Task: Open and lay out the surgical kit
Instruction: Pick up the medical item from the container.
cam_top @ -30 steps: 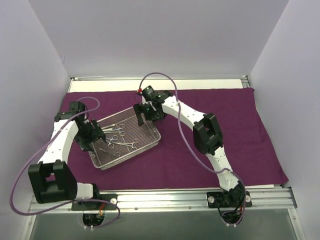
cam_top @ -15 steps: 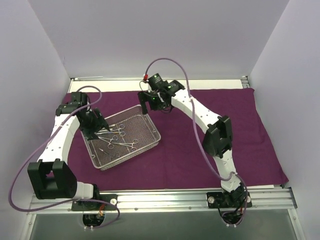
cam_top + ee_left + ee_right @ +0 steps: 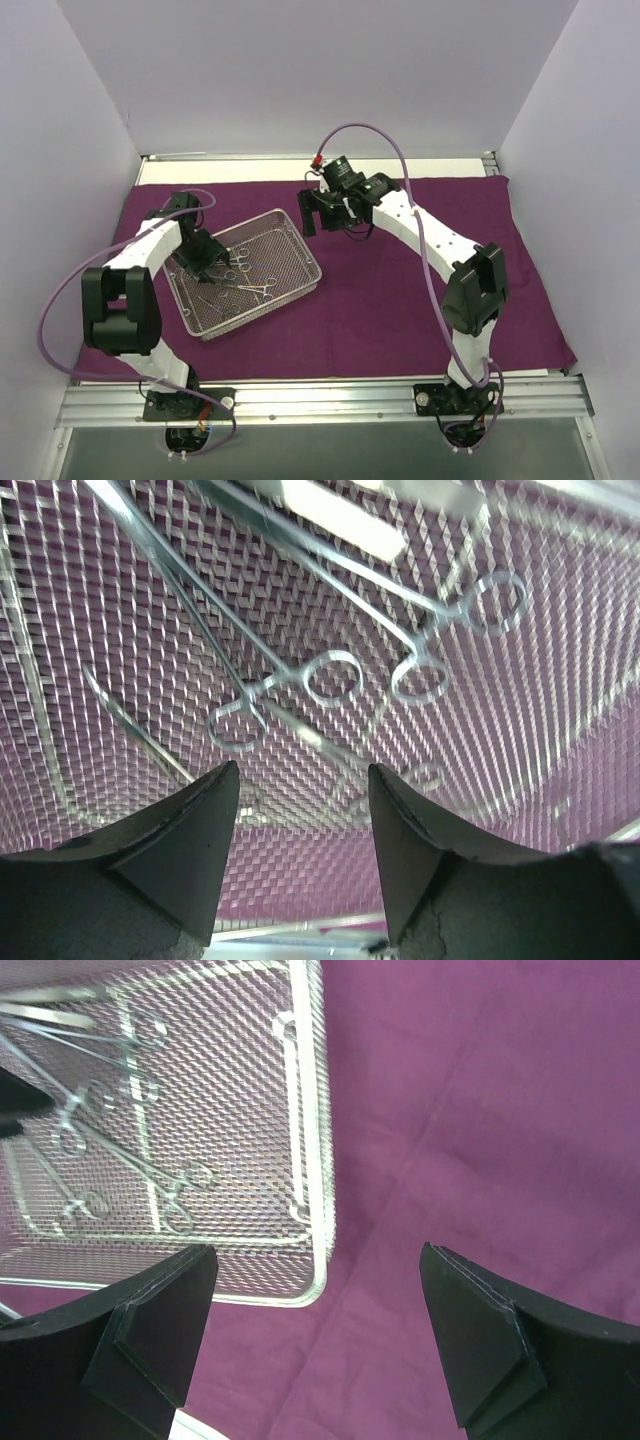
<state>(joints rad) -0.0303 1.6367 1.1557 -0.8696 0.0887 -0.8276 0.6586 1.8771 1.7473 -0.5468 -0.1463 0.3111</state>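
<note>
The dark purple cloth wrap (image 3: 400, 290) lies spread flat on the table. The silver wire-mesh tray (image 3: 300, 235) sits on its left half, turned at an angle. Several scissor-handled clamps (image 3: 240, 270) lie in the tray; they also show in the left wrist view (image 3: 330, 680) and the right wrist view (image 3: 120, 1150). My left gripper (image 3: 210, 258) is open, low over the tray's left part, just above the clamps (image 3: 300, 780). My right gripper (image 3: 318, 215) is open and empty above the cloth, beside the tray's far right corner (image 3: 320, 1250).
White walls close in the left, back and right sides. A pale strip of bare table (image 3: 250, 170) runs behind the cloth. A metal rail (image 3: 330, 395) runs along the near edge by the arm bases. Purple cables loop off both arms.
My right gripper has pulled up and to the right, away from the tray's far edge. My left gripper has moved further over the tray, down toward the clamps.
</note>
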